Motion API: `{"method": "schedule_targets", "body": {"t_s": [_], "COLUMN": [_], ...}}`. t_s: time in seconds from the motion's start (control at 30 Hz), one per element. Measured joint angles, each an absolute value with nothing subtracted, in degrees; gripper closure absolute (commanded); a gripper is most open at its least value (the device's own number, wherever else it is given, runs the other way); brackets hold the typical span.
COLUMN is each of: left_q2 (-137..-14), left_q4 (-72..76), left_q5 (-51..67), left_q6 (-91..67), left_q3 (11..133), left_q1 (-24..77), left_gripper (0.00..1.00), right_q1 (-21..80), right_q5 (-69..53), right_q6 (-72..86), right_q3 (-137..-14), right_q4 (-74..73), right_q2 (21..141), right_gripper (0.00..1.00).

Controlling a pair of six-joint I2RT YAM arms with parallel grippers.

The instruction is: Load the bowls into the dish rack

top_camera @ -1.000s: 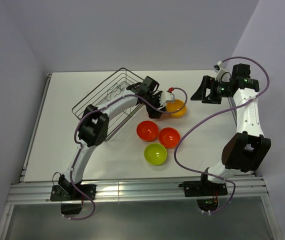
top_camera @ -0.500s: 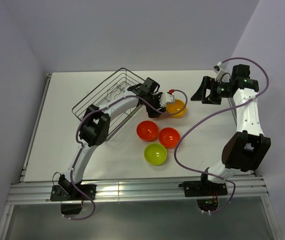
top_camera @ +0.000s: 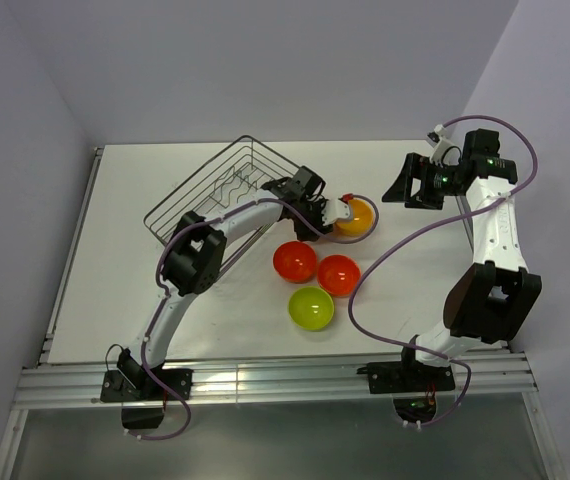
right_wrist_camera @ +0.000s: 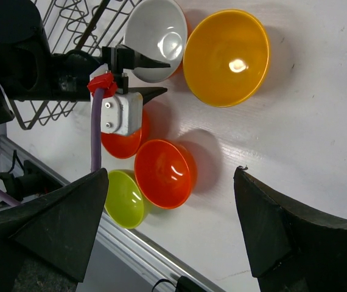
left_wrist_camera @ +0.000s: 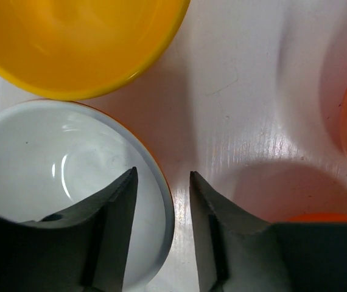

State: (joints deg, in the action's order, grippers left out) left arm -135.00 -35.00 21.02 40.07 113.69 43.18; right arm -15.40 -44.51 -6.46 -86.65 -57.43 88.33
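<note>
The white-inside bowl [left_wrist_camera: 52, 158] sits on the table next to the yellow-orange bowl [left_wrist_camera: 76, 42]. My left gripper [left_wrist_camera: 161, 173] is open and straddles the white bowl's rim, one finger inside the bowl and one outside, with a gap on both sides. In the top view it [top_camera: 325, 213] is beside the yellow-orange bowl [top_camera: 357, 216]. Two red-orange bowls [top_camera: 294, 261] [top_camera: 338, 274] and the lime green bowl [top_camera: 311, 307] lie nearer the front. The dish rack [top_camera: 215, 185] holds no bowls. My right gripper [top_camera: 401, 186] is open and empty, high above the table.
The right wrist view shows the white bowl [right_wrist_camera: 155, 36], the yellow-orange bowl [right_wrist_camera: 225, 58], a red-orange bowl [right_wrist_camera: 164, 173], the green bowl [right_wrist_camera: 125, 201] and rack wires [right_wrist_camera: 58, 109]. In the top view the left arm's purple cable [right_wrist_camera: 95, 131] loops over the yellow-orange bowl.
My left gripper has moved down to the white bowl's rim. The right arm and the other bowls have not moved.
</note>
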Motion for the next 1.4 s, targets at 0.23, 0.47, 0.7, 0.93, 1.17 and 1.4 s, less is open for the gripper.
{"method": "schedule_targets", "body": {"t_s": [0.23, 0.47, 0.7, 0.93, 1.17, 1.4], "left_q2": [-134.98, -134.08, -133.01, -127.83, -120.53, -104.84], "left_q4": [-34.98, -34.87, -36.23, -37.17, -36.14, -21.63], "left_q5": [20.53, 19.22, 19.51, 21.65, 26.63, 30.81], "left_q6": [40.91, 41.41, 41.34, 40.82, 37.21, 22.2], "left_q3": [113.69, 113.69, 113.27, 112.29, 111.59, 100.71], "left_q1": [43.33, 43.68, 43.97, 43.97, 44.07, 44.29], "left_gripper": [0.74, 0.89, 0.99, 1.0, 1.0, 1.0], "right_q1": [-15.4, -15.4, -15.4, -15.4, -16.51, -18.94], "right_q5": [-44.23, -44.23, -44.25, -44.66, -46.7, -51.11], "right_q6": [-6.46, -6.44, -6.24, -5.21, -2.72, 7.01], "right_q3": [-86.65, -86.65, -86.67, -87.55, -87.88, -89.97], "right_q4": [-57.41, -57.41, -57.41, -57.01, -55.16, -47.35], "right_q2": [88.33, 88.33, 88.31, 88.16, 85.97, 83.26], "right_gripper": [0.1, 0.1, 0.1, 0.09, 0.06, 0.06]}}
